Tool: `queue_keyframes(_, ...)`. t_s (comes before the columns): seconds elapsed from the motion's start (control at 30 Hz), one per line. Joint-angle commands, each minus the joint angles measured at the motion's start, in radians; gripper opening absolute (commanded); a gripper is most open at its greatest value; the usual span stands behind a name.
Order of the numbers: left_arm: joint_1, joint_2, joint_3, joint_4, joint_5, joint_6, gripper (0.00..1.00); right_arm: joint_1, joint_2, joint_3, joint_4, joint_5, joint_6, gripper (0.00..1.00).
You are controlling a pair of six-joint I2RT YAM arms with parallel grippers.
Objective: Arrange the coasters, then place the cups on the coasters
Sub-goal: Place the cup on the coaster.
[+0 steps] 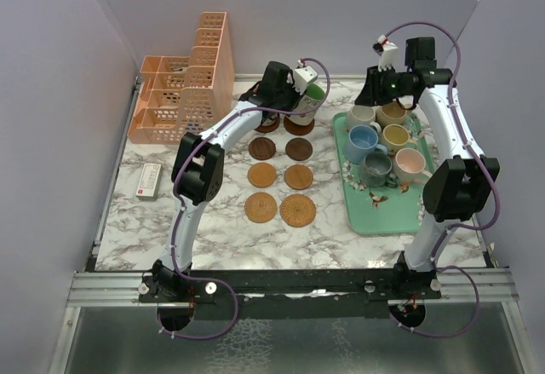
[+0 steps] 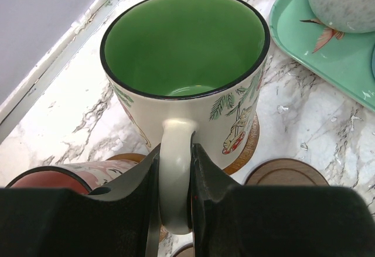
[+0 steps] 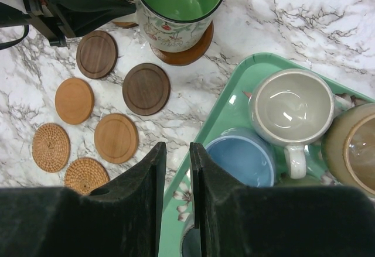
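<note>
A green-lined mug point(image 2: 184, 52) stands on a brown coaster point(image 3: 187, 52) at the far right of the coaster rows. My left gripper point(image 2: 176, 151) is shut on its handle. A red-lined mug point(image 2: 53, 178) stands just left of it. Bare coasters point(image 1: 262, 148) lie in two columns nearer me, dark point(image 3: 146, 89), light wood point(image 3: 116, 137) and woven point(image 3: 50, 147). My right gripper point(image 3: 177, 148) hovers over the back-left rim of the green tray point(image 1: 375, 216), jaws a little apart and empty. The tray holds several cups, among them a blue one point(image 3: 246, 157) and a cream one point(image 3: 290, 108).
A peach lattice organiser point(image 1: 183, 93) stands at the back left. A small white box point(image 1: 149, 180) lies on the marble at the left. The left arm reaches across the coaster rows' far end; purple walls close in the back and sides.
</note>
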Motion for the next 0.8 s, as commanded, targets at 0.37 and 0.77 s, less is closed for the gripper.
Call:
queue_keyframes(0.37, -0.001, -0.077, -0.093, 0.166, 0.027, -0.014, 0.08, -0.012, -0.023, -0.02, 0.024, -0.044, -0.02, 0.23)
queue_keyframes(0.77, -0.004, -0.136, -0.225, 0.184, 0.029, -0.022, 0.18, -0.016, -0.029, -0.031, 0.027, -0.05, -0.02, 0.23)
